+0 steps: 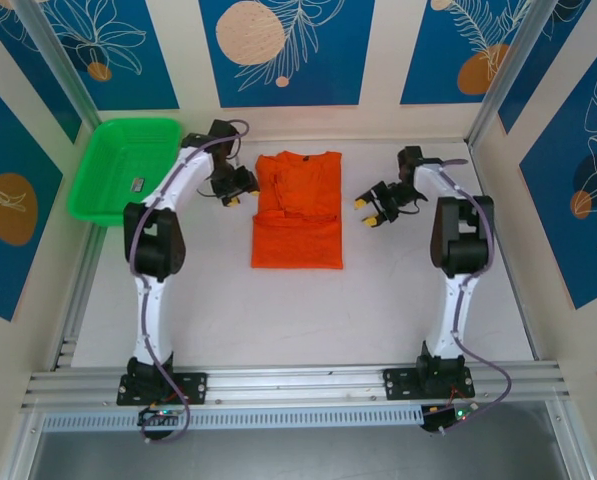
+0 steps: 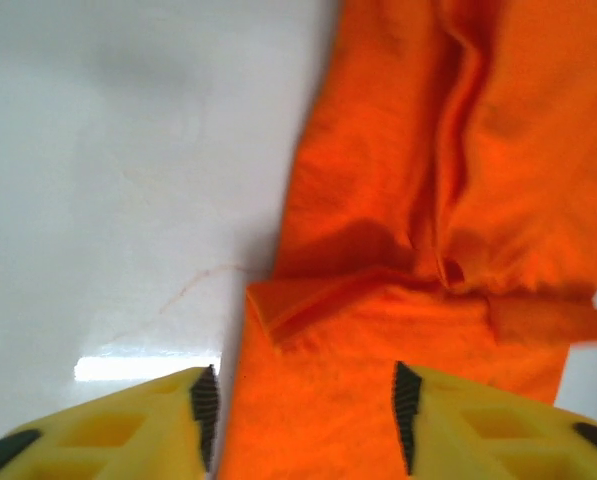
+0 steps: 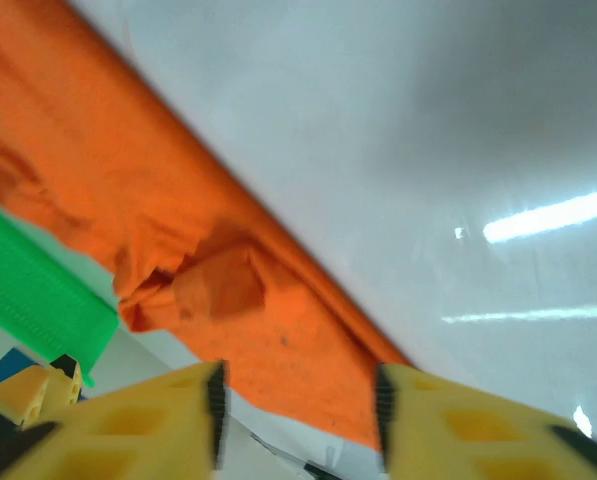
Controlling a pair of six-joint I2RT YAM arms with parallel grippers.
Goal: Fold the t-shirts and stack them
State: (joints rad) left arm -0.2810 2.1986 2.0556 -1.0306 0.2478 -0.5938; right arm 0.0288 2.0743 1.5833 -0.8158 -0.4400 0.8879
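One orange t-shirt (image 1: 296,210) lies flat in the middle of the table, collar at the far end and both sides folded inward into a long rectangle. My left gripper (image 1: 234,194) hovers at its left edge. In the left wrist view it (image 2: 306,405) is open, with the shirt's folded edge (image 2: 398,200) lying under the gap between the jaws. My right gripper (image 1: 368,212) sits just off the shirt's right edge. In the right wrist view it (image 3: 300,405) is also open, and the cloth (image 3: 228,260) lies beyond the jaws, not pinched.
A green tray (image 1: 98,170) stands at the back left, close to the left arm, with a small object (image 1: 138,183) inside; its rim (image 3: 28,290) shows in the right wrist view. Bare white table (image 1: 298,320) lies in front of the shirt.
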